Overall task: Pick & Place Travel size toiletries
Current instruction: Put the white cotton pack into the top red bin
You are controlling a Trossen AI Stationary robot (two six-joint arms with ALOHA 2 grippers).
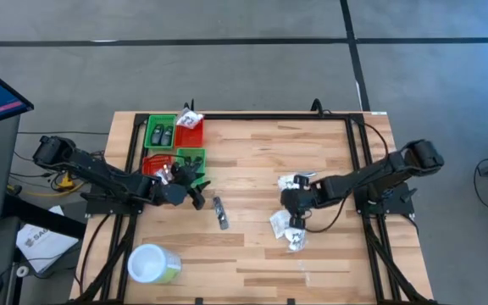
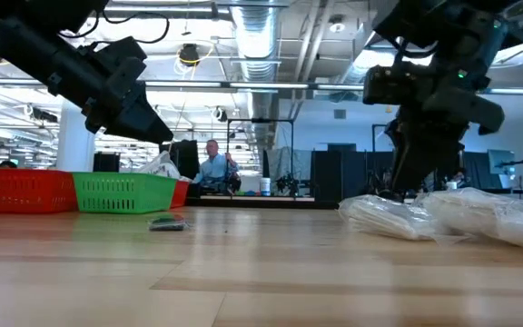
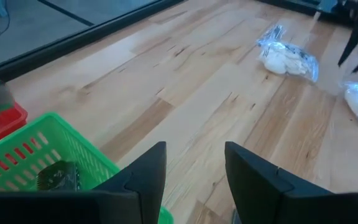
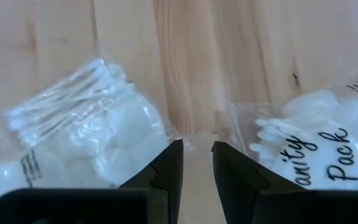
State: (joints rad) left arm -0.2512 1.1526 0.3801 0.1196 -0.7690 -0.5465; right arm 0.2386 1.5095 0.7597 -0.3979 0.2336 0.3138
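Over on the left side of the table [image 1: 252, 254], the left arm reaches in low from the edge, its gripper [image 1: 195, 193] hanging just past the green bin [image 1: 190, 158] with the fingers [image 3: 149, 171] parted and nothing between them. Inside that bin lies a dark little bottle [image 3: 58, 177], though it is blurred from the wrist. Just beside the gripper, a slim dark tube [image 1: 220, 212] lies flat on the bare wood, touching nothing.

Toward the right, the right arm bends down steeply from its corner, its gripper [image 1: 295, 208] pointing at the boards among three white crinkly packets [image 1: 296, 182]. Its fingers [image 4: 166, 168] stand slightly apart, empty, over the gap between two of them: one packet [image 4: 86, 118] shows cotton swabs through clear wrap, the other [image 4: 319, 146] carries dark script reading "Pack".
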